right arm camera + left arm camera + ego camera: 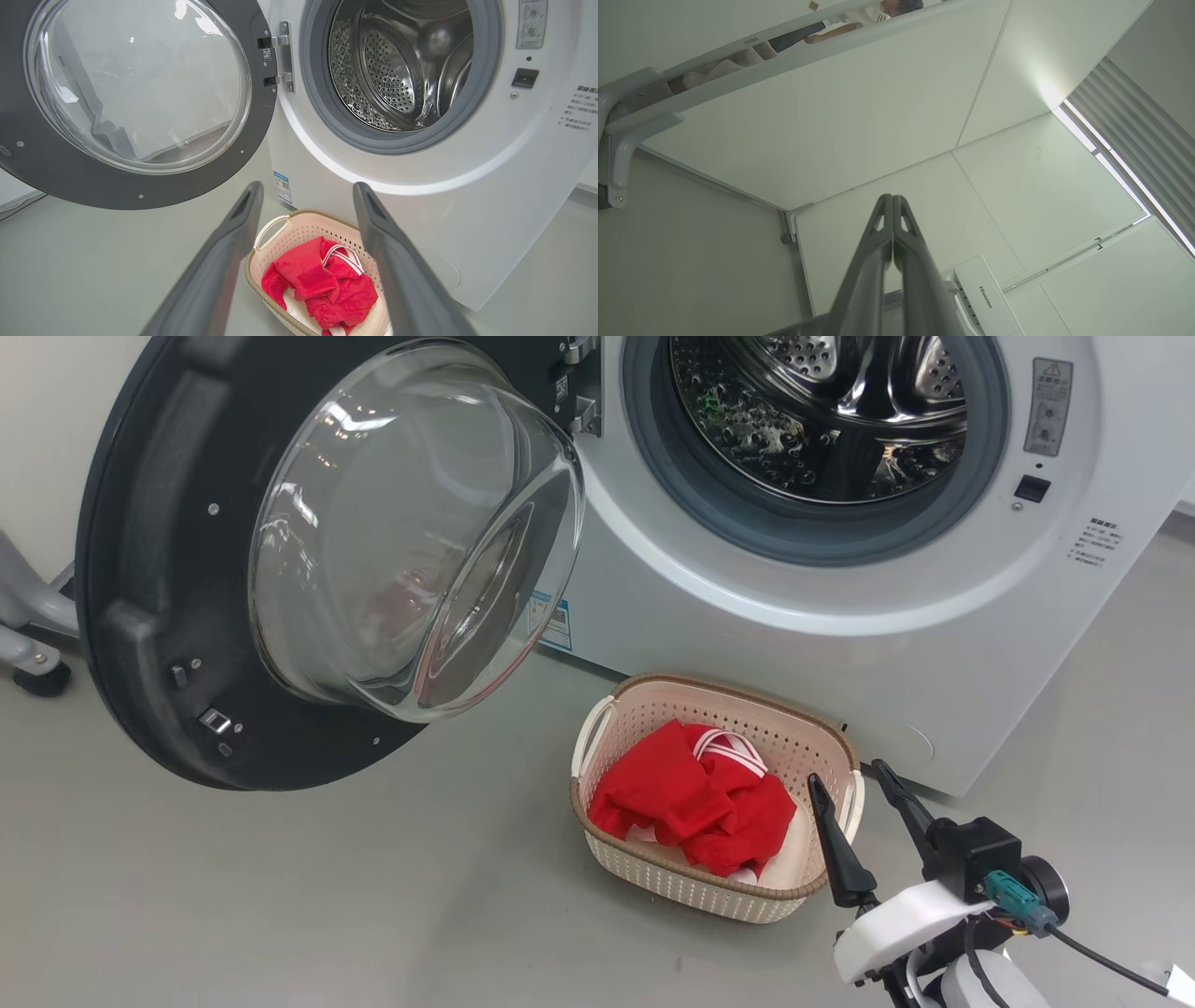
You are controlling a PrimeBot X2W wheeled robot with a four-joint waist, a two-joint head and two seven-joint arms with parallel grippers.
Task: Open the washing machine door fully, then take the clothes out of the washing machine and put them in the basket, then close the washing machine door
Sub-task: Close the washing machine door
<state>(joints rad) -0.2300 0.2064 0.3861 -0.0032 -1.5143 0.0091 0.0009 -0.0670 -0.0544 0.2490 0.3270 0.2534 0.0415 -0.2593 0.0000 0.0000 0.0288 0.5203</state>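
Pale grey floor (280, 896) runs up to a big white front-loading washing machine (840, 644). Its large round door with the glossy black rim and bulging glass bowl (140, 616) is swung wide on its hinges (583, 411), well clear of the opening. That leaves the grey rubber ring and the perforated steel drum (822, 420) fully exposed. From where I stand, the part of the drum I can see holds no fabric.

Just in front of the machine, below the opening, sits the small cream plastic basket with perforated sides and a brown woven-look rim (672, 882). I take it that it was put there so anything lifted out has a short way to go. The bright red garments with white striped trim (691, 798) lie crumpled inside it, loose and gripped by nothing.

The right claw (846, 773) hovers by the basket's right end, fingers spread apart and empty, aimed across the basket towards the machine. The left claw (893, 200) is pressed together on nothing and points up at pale wall panels. It looks to be kept out of the way of the work.

With the clothes in the basket, I judge the unloading done and the door the one step left. Whichever arm takes it must reach round the black rim on the robot's left and swing it across without clipping the basket.
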